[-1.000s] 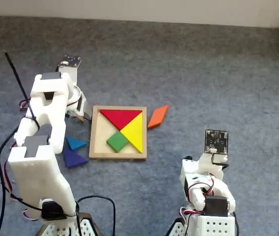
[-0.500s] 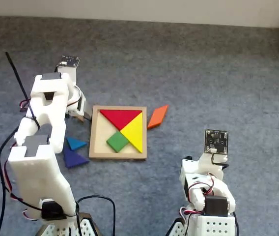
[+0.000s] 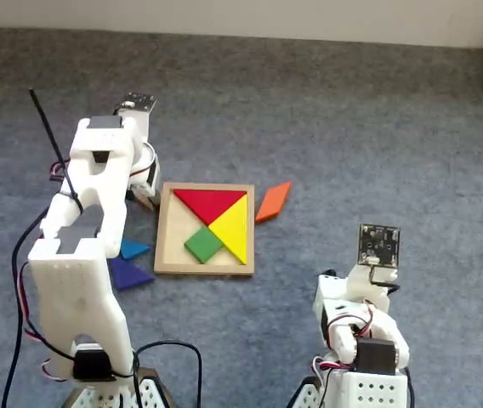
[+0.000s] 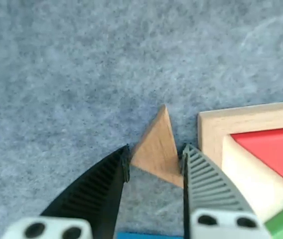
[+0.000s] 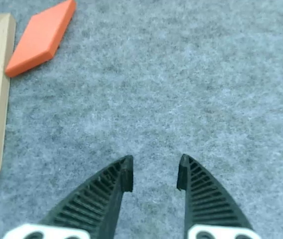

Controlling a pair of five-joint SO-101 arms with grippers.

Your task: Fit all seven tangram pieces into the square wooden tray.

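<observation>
Left wrist view: left gripper (image 4: pixel 156 153) pinches 1 tan triangle (image 4: pixel 155 137) just outside the tray (image 4: pixel 212 127) corner. Best lifted clear of the rim first. Right gripper (image 5: pixel 154 172) narrowly parted, empty.

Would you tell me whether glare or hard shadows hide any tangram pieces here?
High view: soft light, no glare on the wooden tray; the left arm, not shadow, covers part of the dark blue triangle. Left wrist view: only faint shading beside the wooden triangle in the left gripper. Right wrist view: flat light, the orange piece shows plainly.
</observation>
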